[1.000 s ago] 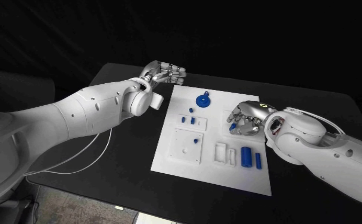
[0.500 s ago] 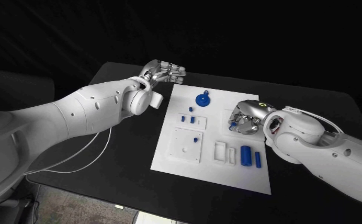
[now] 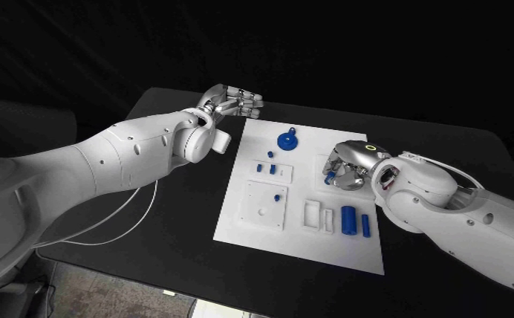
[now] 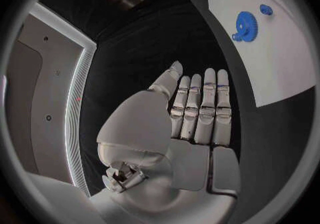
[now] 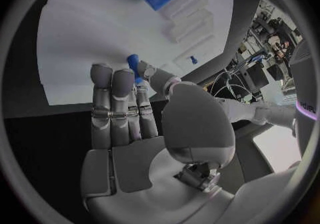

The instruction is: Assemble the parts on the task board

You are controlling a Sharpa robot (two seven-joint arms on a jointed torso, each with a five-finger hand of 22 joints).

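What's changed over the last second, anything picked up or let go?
The right hand has curled up slightly over the task board's right side and pinches a small blue part at its fingertips. Nothing was let go. The left hand, blue gear and the other parts stayed put.

Head cam looks down from above at whole task board (image 3: 305, 206). Wrist cams sit close behind each hand, fisheye. All 3 share the board.

1. The task board (image 3: 305, 240) looks like smooth, matt white plastic.
2. The blue gear (image 3: 287, 141) and blue cylinder (image 3: 349, 218) look like matt plastic.
3. The right hand (image 3: 348, 166) has glossy silver metallic fingers (image 5: 112, 104).
4. The surface (image 3: 171, 214) is matt black.
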